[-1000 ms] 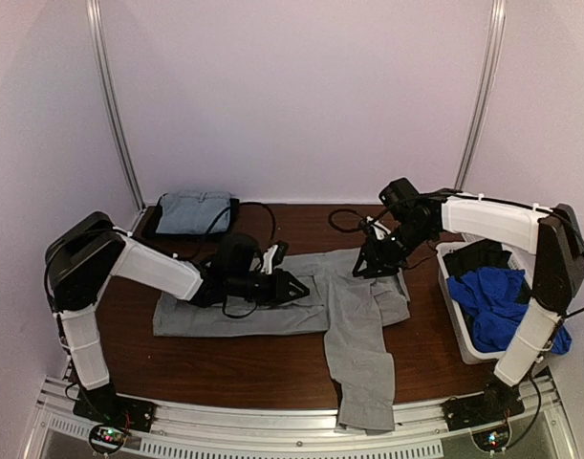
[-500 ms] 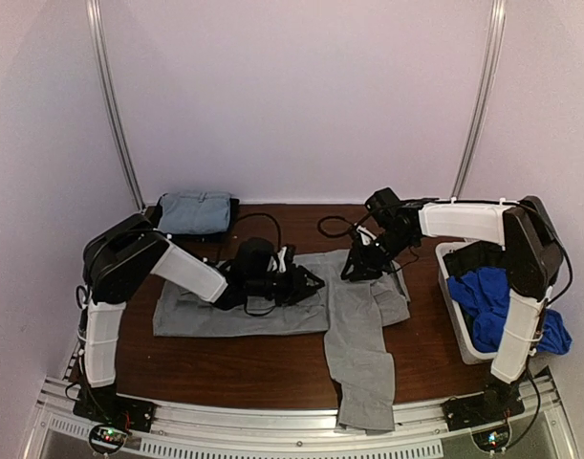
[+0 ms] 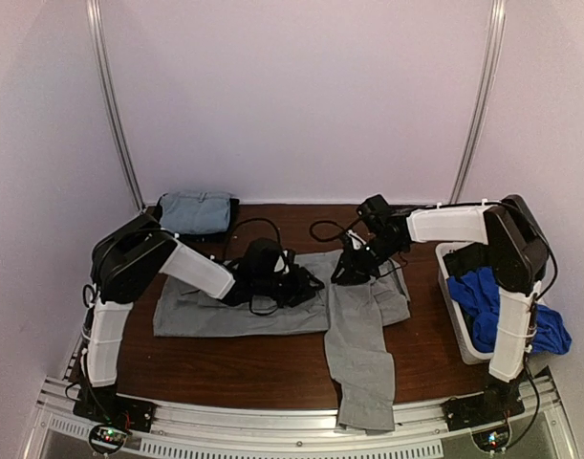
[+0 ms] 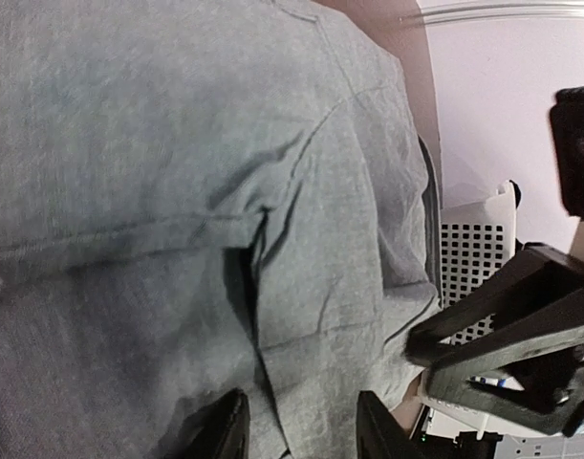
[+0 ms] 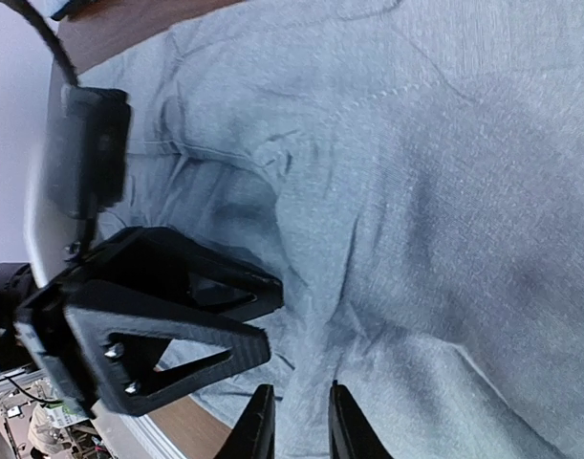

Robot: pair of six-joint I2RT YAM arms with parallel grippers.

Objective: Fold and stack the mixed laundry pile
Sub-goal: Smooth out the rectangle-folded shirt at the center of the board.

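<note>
Grey trousers (image 3: 354, 316) lie spread on the table, one leg running left and the other reaching the front edge. My left gripper (image 3: 313, 284) sits low over the waist area; its jaws (image 4: 301, 432) are open with flat grey cloth (image 4: 177, 191) between them. Just to its right, my right gripper (image 3: 340, 274) presses on the same trousers, and its fingers (image 5: 301, 423) stand close together with a raised ridge of cloth (image 5: 387, 239) between them. A folded light blue garment (image 3: 194, 210) rests at the back left. A royal-blue piece (image 3: 497, 304) and a dark piece (image 3: 478, 256) lie in the bin.
The white plastic bin (image 3: 456, 330) stands at the right edge, blue cloth spilling over its front right side. The folded garment sits on a dark pad (image 3: 227, 222). Black cables (image 3: 330, 229) loop behind the trousers. The two grippers are nearly touching.
Both grippers have moved closer together over the trousers' waist. The left jaws have opened wider, and the right jaws have narrowed round a fold of cloth.
</note>
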